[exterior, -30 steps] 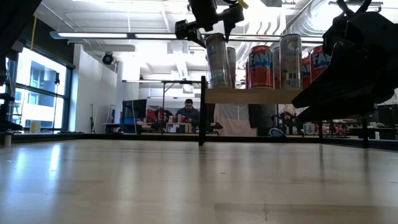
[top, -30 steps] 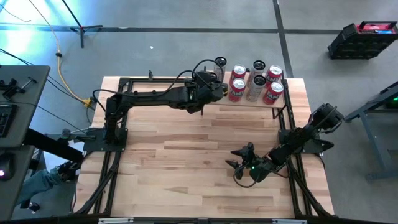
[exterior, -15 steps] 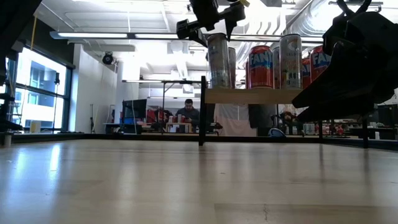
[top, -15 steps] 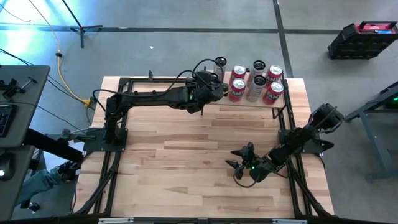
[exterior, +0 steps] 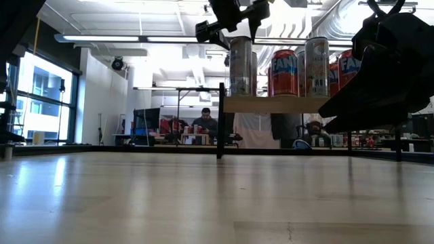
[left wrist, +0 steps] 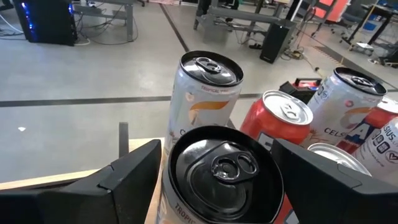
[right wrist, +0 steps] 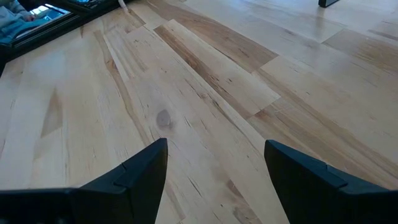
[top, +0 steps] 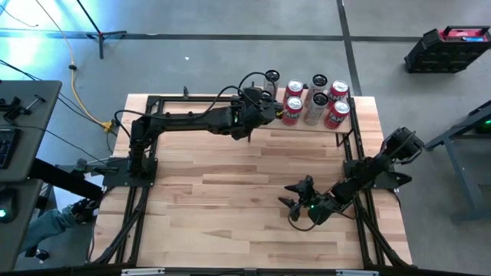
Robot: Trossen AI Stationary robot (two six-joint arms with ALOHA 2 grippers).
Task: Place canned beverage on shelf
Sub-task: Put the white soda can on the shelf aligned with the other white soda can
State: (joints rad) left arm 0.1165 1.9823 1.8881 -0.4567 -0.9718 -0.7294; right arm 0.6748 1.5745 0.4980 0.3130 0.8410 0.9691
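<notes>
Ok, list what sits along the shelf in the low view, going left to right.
Black upright → silver can under the left gripper → red can → second silver can → more red cans → the right arm's dark bulk, which hides the rest of the shelf.

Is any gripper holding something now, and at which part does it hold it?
The left gripper holds a can by its upper sides. The right gripper holds nothing.

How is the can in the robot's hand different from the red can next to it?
The silver can sits between the left hand's fingers, at the shelf's edge; the red can stands free, untouched. The silver can is pale with a dark top; the red can has a silvery top. Both stand upright, unopened.
</notes>
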